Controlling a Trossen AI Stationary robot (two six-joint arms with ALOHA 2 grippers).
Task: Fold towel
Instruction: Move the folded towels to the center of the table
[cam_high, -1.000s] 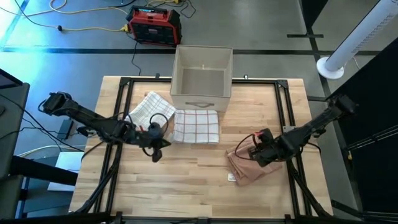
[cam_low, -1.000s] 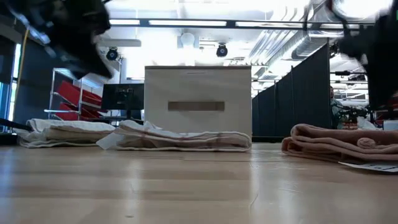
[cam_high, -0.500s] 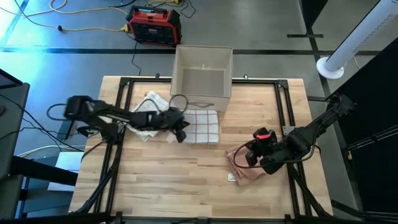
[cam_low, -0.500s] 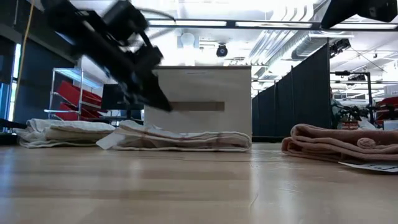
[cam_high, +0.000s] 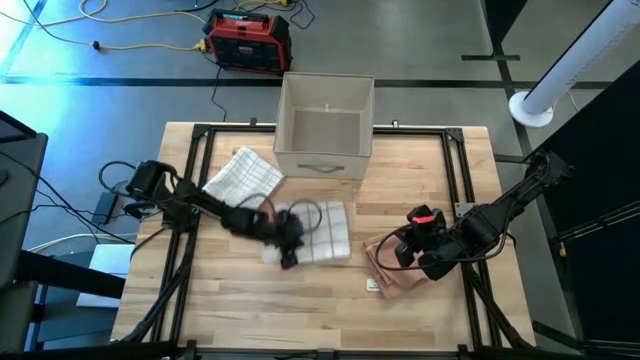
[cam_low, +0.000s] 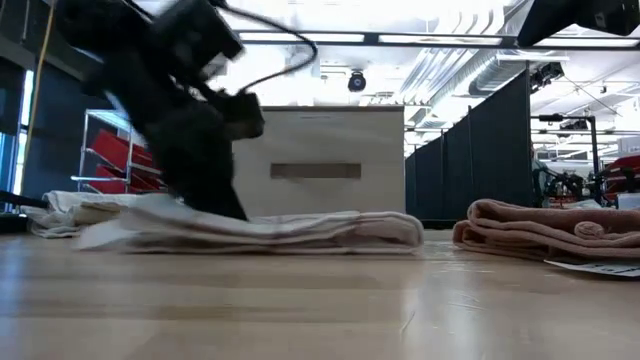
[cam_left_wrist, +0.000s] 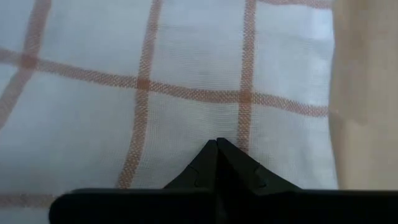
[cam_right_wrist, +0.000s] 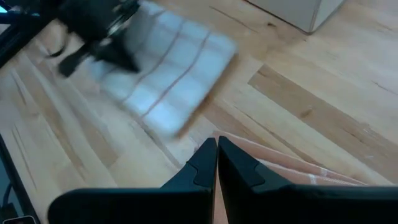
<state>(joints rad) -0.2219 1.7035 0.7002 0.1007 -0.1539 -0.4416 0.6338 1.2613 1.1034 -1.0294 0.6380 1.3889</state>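
Note:
A folded white towel with red checks lies flat on the table in front of the box, and also shows in the low view. My left gripper is shut and comes down on the towel's left part, with the checked cloth filling its wrist view. A folded pink towel lies at the near right. My right gripper hovers shut above the pink towel's left edge and touches nothing. My left gripper meets the checked towel's top layer near its left end with shut fingertips, coming from above and slanting from the table's left. Whether the tips press on the cloth or pinch a bit of it cannot be told. The towel lies flat on the table.
An open beige box stands at the far middle of the table. A second checked towel lies to the left of the box. A white label lies by the pink towel. Bare wood runs along the near edge.
My left gripper has swung from the table's left over to the checked towel, come down on it and moved toward the near edge. The towel has slid with it away from the box, still flat. My right gripper has shifted slightly toward the near edge.

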